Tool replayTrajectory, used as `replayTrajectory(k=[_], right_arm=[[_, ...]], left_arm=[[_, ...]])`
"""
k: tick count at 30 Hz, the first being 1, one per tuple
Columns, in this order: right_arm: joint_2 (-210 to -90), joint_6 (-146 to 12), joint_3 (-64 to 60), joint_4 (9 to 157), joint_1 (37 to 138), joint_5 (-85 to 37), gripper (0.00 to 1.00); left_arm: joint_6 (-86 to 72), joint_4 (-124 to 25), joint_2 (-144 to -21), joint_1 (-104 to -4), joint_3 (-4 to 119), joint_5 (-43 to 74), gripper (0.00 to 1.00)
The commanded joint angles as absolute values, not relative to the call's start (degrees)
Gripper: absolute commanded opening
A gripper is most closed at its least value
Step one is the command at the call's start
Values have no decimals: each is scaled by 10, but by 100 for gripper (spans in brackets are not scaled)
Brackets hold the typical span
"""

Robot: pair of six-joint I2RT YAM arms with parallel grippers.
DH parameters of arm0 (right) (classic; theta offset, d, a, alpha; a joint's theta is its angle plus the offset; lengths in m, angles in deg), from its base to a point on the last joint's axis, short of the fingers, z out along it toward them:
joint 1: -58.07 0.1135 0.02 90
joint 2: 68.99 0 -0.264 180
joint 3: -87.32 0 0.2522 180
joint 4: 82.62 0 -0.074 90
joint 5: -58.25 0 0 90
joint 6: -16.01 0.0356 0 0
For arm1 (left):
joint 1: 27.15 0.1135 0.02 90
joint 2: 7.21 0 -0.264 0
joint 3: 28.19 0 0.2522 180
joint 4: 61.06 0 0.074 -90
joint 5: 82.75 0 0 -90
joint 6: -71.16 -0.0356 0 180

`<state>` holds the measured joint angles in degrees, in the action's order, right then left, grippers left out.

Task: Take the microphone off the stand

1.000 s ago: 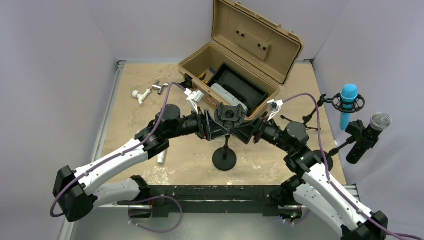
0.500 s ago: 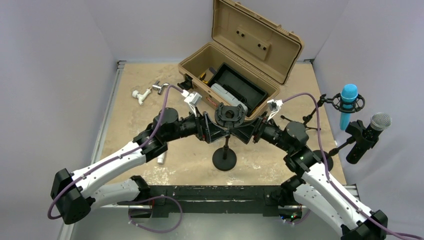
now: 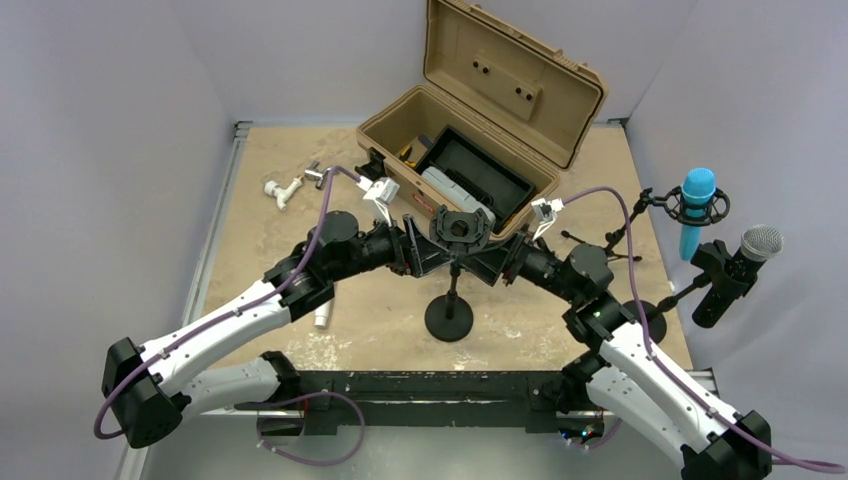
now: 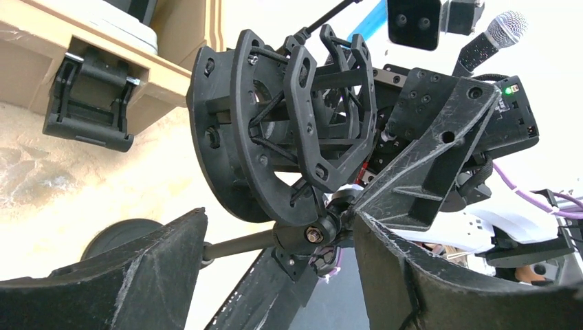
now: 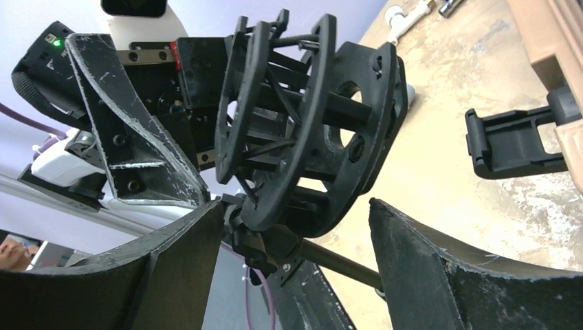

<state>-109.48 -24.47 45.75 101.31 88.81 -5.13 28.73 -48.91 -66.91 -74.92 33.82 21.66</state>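
Observation:
A black stand with a round base (image 3: 449, 318) holds an empty black shock mount (image 3: 459, 229) at the table's middle. My left gripper (image 3: 420, 252) and right gripper (image 3: 495, 262) are both open and flank the stand's joint just under the mount, from left and right. In the left wrist view the mount (image 4: 289, 124) sits above my open left gripper (image 4: 280, 216). In the right wrist view the mount (image 5: 309, 137) sits above my open right gripper (image 5: 297, 203). A blue microphone (image 3: 695, 205) hangs in another shock mount at far right. A silver-headed black microphone (image 3: 745, 262) sits clipped beside it.
An open tan toolbox (image 3: 480, 120) with a black tray stands behind the stand; its latch shows in the left wrist view (image 4: 89, 103) and the right wrist view (image 5: 512, 141). White pipe fittings (image 3: 283, 188) lie at back left. Purple cables run along both arms.
The left arm has shifted slightly; both grippers stay open around the stand's joint under the empty mount.

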Motion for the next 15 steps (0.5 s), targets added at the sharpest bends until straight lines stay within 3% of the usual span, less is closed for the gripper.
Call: replayTrajectory(k=[1, 15], right_arm=[[-1103, -230, 462, 1046, 889, -36, 75], [-1136, -267, 457, 979, 889, -36, 72]], left_arm=[[287, -496, -649, -751, 339, 198, 75], [264, -474, -629, -751, 341, 182, 75]])
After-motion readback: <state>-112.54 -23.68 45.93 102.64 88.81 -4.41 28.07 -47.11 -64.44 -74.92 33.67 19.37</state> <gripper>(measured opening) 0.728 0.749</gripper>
